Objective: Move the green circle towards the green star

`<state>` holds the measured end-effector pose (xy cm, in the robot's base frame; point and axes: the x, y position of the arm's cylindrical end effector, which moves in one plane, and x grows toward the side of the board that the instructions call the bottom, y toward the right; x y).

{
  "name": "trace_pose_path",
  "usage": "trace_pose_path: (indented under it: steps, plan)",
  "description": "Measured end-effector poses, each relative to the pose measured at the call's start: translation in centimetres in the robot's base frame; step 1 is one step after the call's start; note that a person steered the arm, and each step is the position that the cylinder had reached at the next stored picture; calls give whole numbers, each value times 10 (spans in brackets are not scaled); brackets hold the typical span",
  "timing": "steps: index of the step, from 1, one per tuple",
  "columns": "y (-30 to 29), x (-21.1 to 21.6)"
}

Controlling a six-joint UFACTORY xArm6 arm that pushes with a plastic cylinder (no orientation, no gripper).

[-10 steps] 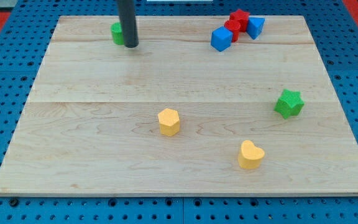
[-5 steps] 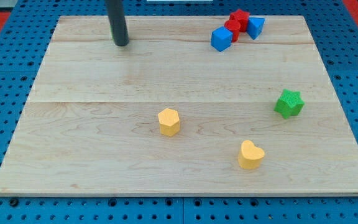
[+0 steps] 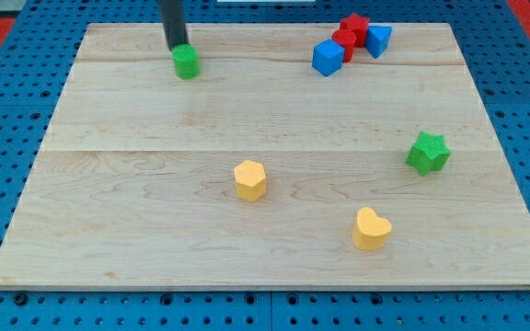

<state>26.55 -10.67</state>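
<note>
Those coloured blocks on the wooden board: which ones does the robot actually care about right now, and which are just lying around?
In the job:
green circle, just below my tip
green star, at the view's right

Lying about:
yellow hexagon
yellow heart
two blue blocks
two red blocks

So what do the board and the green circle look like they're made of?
The board looks like pale, matte wood: grain lines and plank seams show. The green circle, just below my tip, looks like solid-coloured matte plastic or painted wood; I can't tell which.
</note>
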Motion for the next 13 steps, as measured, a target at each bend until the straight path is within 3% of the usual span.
trace_pose_path:
  steps: [1,3,5,6,8,9,10,13]
  plan:
    - [40,39]
    - [3,27]
    - [1,71]
    - [-62,72]
    - [-62,106]
    - [-42,116]
    - [-36,87]
    - [145,95]
